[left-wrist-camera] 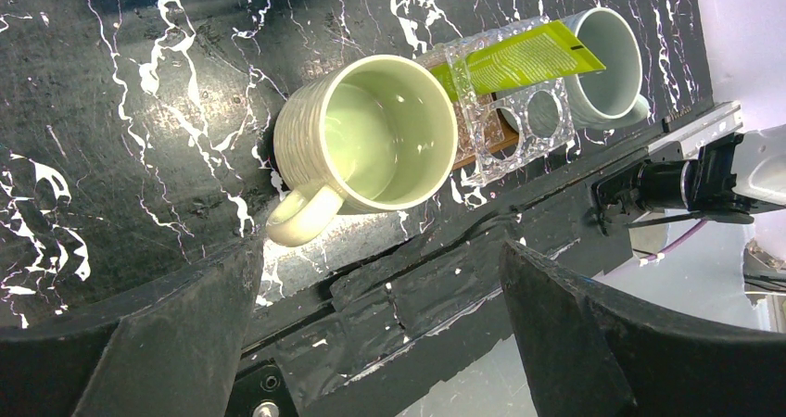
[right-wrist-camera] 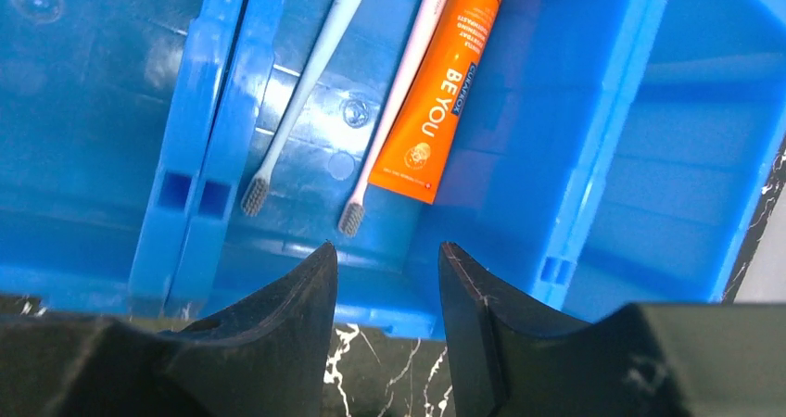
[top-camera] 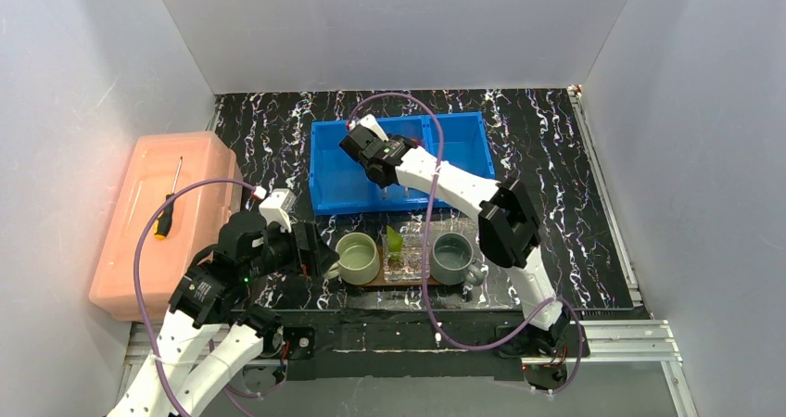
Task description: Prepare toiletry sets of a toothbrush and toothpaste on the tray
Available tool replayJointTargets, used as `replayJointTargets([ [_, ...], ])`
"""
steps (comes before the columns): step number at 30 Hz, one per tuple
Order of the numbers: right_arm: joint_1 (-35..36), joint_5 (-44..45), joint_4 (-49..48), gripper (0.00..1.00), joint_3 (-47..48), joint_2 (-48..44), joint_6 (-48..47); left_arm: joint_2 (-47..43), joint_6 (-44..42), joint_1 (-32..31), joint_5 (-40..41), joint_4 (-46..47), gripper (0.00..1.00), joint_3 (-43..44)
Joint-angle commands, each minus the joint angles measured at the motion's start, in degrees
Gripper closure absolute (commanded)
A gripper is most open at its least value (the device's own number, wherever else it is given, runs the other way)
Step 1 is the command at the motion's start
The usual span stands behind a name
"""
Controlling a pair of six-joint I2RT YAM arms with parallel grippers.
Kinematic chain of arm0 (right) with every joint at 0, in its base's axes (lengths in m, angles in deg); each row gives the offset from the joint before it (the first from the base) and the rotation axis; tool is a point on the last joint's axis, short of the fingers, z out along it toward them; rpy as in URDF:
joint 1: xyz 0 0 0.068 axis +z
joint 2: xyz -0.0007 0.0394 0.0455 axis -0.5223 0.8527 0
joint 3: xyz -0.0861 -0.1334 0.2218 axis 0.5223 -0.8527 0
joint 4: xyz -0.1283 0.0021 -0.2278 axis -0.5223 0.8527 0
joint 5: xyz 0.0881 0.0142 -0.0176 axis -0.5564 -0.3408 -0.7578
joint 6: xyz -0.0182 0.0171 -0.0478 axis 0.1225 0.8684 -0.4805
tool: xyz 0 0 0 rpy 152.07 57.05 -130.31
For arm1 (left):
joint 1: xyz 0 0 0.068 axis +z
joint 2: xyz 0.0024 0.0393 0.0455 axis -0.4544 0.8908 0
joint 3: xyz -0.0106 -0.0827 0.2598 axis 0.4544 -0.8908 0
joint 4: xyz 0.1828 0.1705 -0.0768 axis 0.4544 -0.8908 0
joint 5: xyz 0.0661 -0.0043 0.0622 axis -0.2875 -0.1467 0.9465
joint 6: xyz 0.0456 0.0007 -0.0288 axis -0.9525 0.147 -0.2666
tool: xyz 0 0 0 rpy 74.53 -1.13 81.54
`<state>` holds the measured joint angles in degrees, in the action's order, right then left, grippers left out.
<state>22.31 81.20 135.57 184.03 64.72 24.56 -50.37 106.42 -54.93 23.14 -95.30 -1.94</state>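
Two thin pale toothbrushes [right-wrist-camera: 298, 91] [right-wrist-camera: 397, 97] and the orange tube [right-wrist-camera: 445, 93] lie side by side in one compartment of the blue bin [right-wrist-camera: 593, 157], brush heads towards my right gripper [right-wrist-camera: 387, 250]. That gripper is open and empty, hovering over the middle of the bin; it also shows in the top view [top-camera: 391, 187]. The lime-green tube [left-wrist-camera: 519, 56] leans in the clear holder [left-wrist-camera: 524, 125] on the dark-brown tray [left-wrist-camera: 484, 148], between the green mug [left-wrist-camera: 375, 134] and the grey mug [left-wrist-camera: 602, 65]. My left gripper [left-wrist-camera: 380, 287] is open and empty, just left of the green mug [top-camera: 357, 258].
A pink lidded box [top-camera: 167, 218] with a screwdriver [top-camera: 167, 208] on top stands at the left. The blue bin [top-camera: 399, 162] sits behind the tray [top-camera: 408, 283]. White walls close in on three sides. The table's front edge runs just below the tray.
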Motion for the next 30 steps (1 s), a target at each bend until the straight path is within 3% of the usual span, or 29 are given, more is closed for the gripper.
replayJointTargets([
  [1,-0.9,4.1,-2.6,0.47,3.7,3.1,1.7,0.6,-0.8,0.2,-0.4,0.5,0.02,-0.4],
  [12,-3.7,9.3,-3.2,0.46,6.9,9.7,3.4,1.2,-0.8,0.2,-0.4,0.5,0.02,-0.4],
  [30,-7.7,7.6,-6.3,0.45,9.7,15.4,4.9,1.7,-0.8,0.2,-0.3,0.4,0.02,-0.4],
])
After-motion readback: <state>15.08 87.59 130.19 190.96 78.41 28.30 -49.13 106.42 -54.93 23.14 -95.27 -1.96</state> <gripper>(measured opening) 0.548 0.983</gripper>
